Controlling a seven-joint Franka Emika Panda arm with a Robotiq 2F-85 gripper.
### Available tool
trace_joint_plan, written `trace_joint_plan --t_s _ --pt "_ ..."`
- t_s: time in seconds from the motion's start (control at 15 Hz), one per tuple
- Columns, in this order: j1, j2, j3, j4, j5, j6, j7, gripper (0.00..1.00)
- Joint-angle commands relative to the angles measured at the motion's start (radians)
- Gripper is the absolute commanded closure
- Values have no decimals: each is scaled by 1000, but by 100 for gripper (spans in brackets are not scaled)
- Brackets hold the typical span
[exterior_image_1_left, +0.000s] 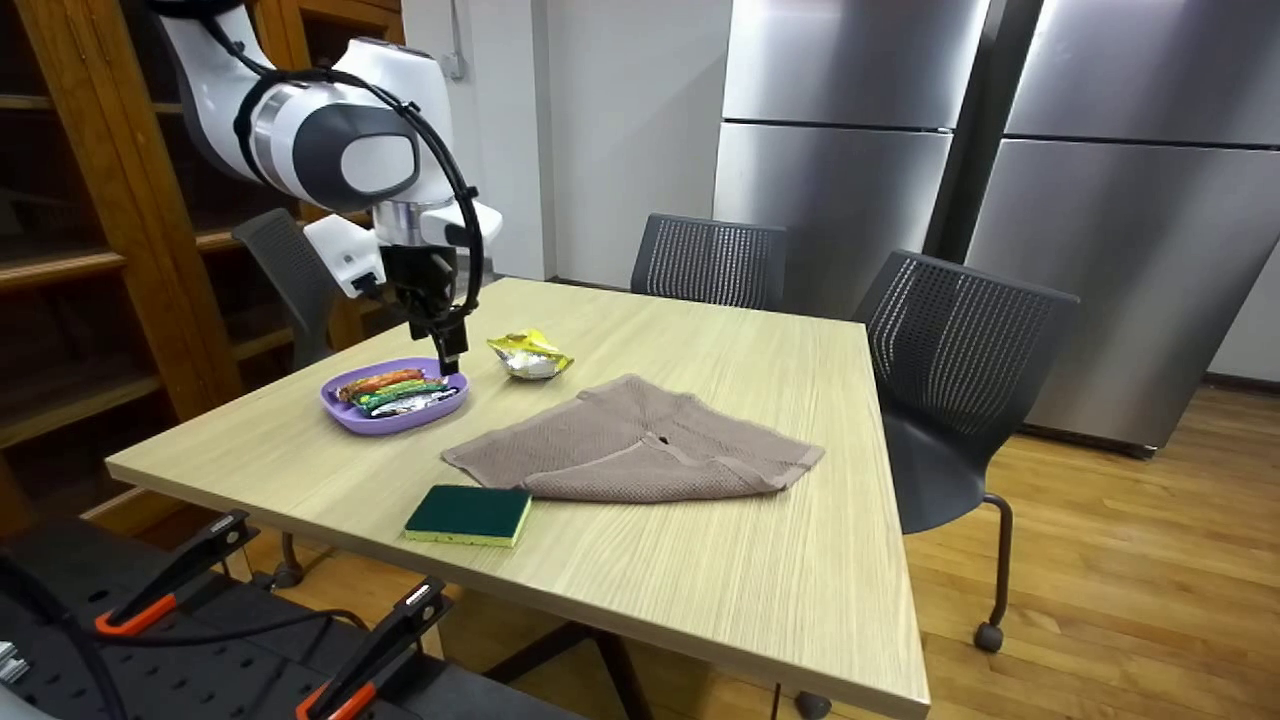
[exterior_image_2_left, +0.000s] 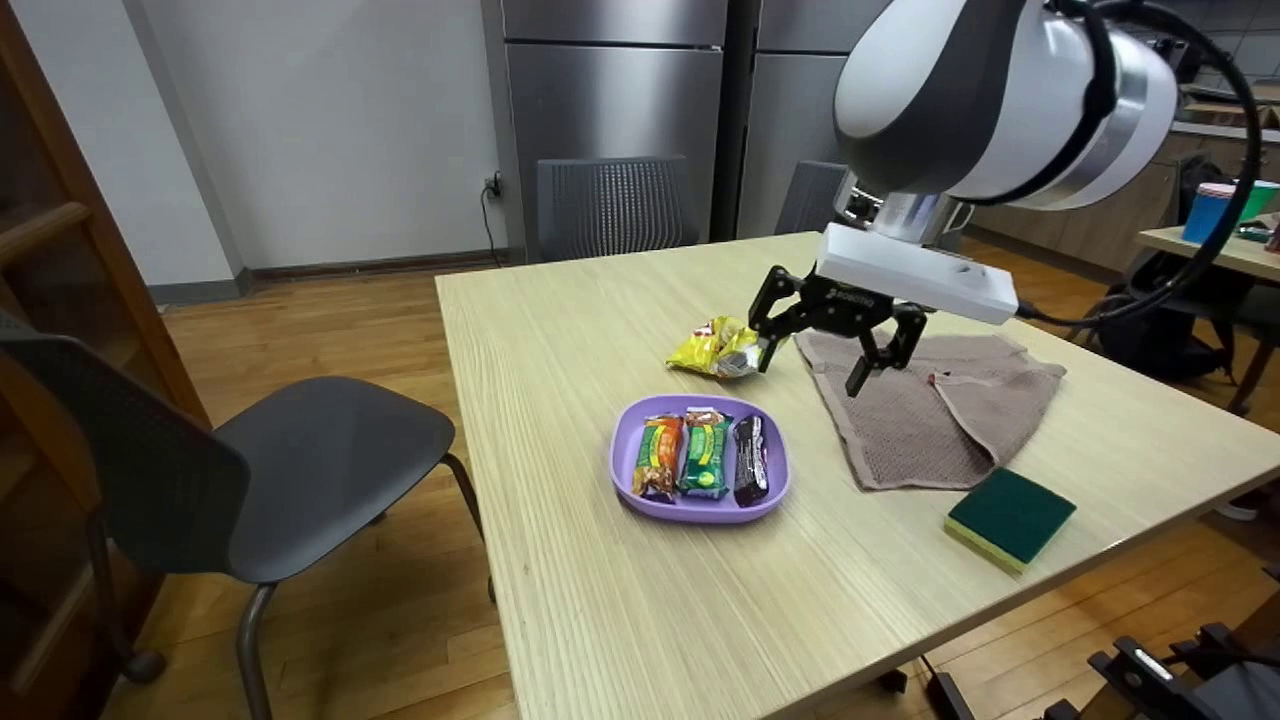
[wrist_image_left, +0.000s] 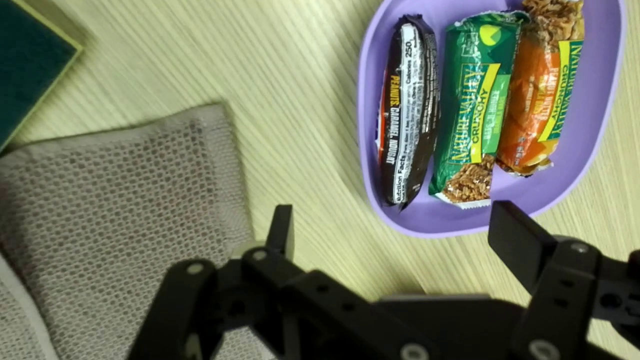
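The black two-fingered pincer hung above the pale wood-grain table, its jaws spread wide; near it sat a rounded purple plastic tray, where a dark brown wrapped bar, a green wrapped bar and an orange wrapped bar lay side by side; near the tray rested a crumpled yellow-and-silver packet; a partly folded taupe woven towel lay nearby, a dark green-and-yellow rectangular sponge just beside it.

Both exterior views look slantwise down across the table toward the fridges; my wrist view (far nearer) faces down past my fingers, and all share the tray.
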Motion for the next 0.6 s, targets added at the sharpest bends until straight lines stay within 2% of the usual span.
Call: trace_joint_plan --t_s 0.0,0.2,0.27,0.53 --pt "-118 -77 68 -57 76 -6 -130 0" --pt "-197 -87 90 -58 148 -17 -238 0" --pt "-199 -165 100 -121 171 -31 -243 0" --pt "-232 -245 94 -178 237 -57 -314 0"
